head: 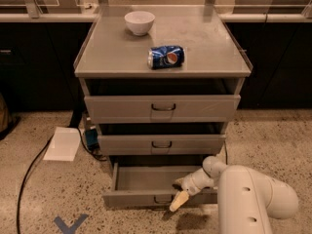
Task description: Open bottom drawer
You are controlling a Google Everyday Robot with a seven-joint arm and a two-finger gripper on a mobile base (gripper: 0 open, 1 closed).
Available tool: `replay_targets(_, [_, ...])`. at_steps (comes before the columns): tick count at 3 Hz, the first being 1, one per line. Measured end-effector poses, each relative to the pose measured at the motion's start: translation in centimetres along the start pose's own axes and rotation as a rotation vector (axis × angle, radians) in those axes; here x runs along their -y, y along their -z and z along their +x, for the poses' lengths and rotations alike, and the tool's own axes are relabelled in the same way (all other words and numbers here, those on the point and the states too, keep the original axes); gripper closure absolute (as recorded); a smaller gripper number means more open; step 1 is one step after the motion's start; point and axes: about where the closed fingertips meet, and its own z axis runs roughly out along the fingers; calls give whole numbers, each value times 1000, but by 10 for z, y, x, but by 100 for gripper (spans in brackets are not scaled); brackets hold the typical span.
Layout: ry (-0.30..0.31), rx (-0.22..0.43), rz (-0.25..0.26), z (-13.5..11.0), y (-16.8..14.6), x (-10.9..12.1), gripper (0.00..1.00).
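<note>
The bottom drawer (141,198) is the lowest of three grey metal drawers. It stands pulled out, and its shallow grey tray (146,177) shows from above. Its small dark wire pull (162,199) sits at the centre of the flat front. My gripper (178,195) is at the drawer's front edge, just right of the pull, with one cream fingertip (177,202) hanging over the front. My white arm (248,199) reaches in from the lower right and hides the drawer's right end.
The middle drawer (161,144) and top drawer (162,107) stick out slightly. A white bowl (139,22) and a blue soda can (165,56) lie on the cabinet top. A paper sheet (62,144), a black cable (29,174) and a blue floor mark (70,224) are at the left.
</note>
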Motion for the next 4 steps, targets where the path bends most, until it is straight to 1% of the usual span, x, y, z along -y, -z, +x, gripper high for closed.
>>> replay_targets(1, [2, -3, -2, 1, -3, -2, 0])
replay_targets(2, [-1, 0, -13, 12, -9, -19, 0])
replay_targets(3, [-36, 14, -14, 29, -2, -46, 0])
replay_targets(4, [-36, 14, -14, 29, -2, -46, 0])
